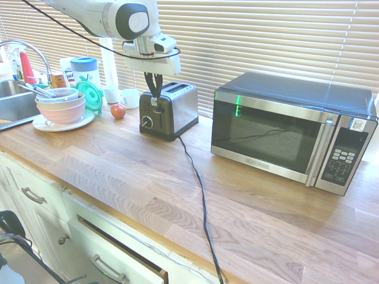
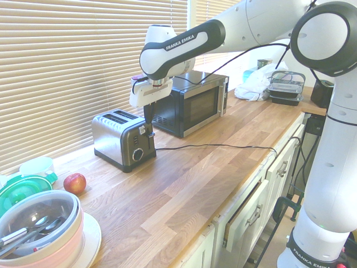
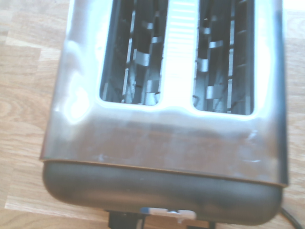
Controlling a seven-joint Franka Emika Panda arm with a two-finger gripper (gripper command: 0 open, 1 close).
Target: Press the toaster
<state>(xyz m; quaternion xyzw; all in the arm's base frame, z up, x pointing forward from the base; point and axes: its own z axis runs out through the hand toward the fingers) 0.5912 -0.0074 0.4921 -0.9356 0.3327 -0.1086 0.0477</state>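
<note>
Now poised over toaster (image 1: pixel 170 109) lever (image 1: pixel 153 102), at counter's (image 1: pixel 177 195) back edge by the blinds; gripper (image 1: pixel 153 93) fingers pinched narrow, holding nothing. Next, probably: straight push down until latched.

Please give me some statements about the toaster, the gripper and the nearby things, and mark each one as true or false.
1. The gripper is above the toaster's black end. True.
2. Bread sits in the slots. False: both are empty.
3. An apple lies on the counter. True.
4. The microwave door is open. False: it is closed.
5. The toaster lies on its side. False: it stands upright.
</note>
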